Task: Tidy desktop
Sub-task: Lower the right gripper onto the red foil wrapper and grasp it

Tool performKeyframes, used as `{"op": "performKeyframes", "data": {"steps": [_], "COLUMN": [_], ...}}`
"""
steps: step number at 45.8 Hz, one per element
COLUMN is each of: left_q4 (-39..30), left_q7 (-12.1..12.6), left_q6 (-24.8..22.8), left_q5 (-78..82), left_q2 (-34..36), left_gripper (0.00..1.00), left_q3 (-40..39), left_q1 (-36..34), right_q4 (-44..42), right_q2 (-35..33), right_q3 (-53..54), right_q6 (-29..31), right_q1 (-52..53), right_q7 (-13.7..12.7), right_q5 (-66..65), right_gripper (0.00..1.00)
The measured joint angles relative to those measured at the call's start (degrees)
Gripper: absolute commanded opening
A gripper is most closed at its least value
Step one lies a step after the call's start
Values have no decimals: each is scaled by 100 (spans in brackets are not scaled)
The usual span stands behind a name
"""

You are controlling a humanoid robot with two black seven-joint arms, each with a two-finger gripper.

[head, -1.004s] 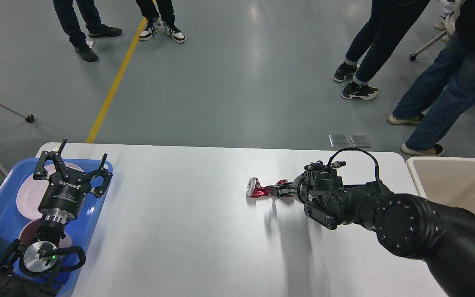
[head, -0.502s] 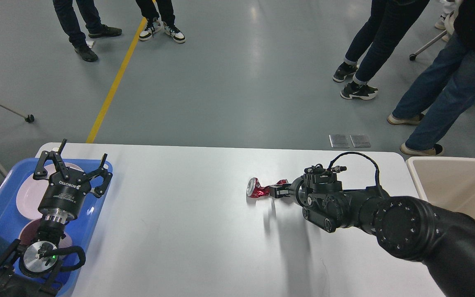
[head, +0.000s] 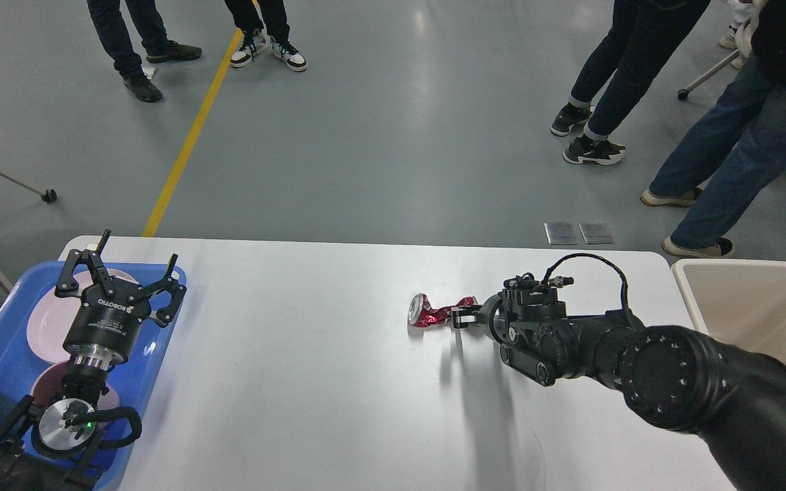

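Since one second ago, my right arm has dropped slightly and its gripper point(head: 460, 318) has settled at the right end of the crushed red can point(head: 432, 312); nothing else has shifted. Largest first: the desktop point(head: 311, 354) is white, matte and mostly bare, with grey floor and standing people beyond its far edge. A blue tray point(head: 4, 354) with plates lies at the left edge, a beige bin point(head: 761, 300) just off the right. My left gripper point(head: 120, 279) hovers released above the tray. The can lies mid-desk, right of centre. I judge it light, thin-walled, sharp-creased and apt to skid; grip the crumpled waist. Whether the right jaws are clenched on it, I cannot tell.
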Motion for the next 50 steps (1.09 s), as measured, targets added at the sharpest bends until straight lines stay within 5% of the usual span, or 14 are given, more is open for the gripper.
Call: {"op": "performKeyframes", "data": {"steps": [10, 16, 50], "left_q4": [0, 0, 0], "left_q7": [0, 0, 0], "left_q6": [0, 0, 0], "left_q5": [0, 0, -2], "left_q2": [0, 0, 0], "left_gripper": [96, 96, 96], "left_q3": [0, 0, -4], "left_q1": [-1, -1, -1], "right_q4": [11, 13, 65], "right_q2": [0, 0, 9], "right_q3": [8, 12, 231], "right_q6": [0, 0, 3], "right_q1": [-3, -21, -118], "right_q7": [-2, -34, -86], "right_q5": [0, 0, 0], "right_gripper": [34, 0, 0]}}
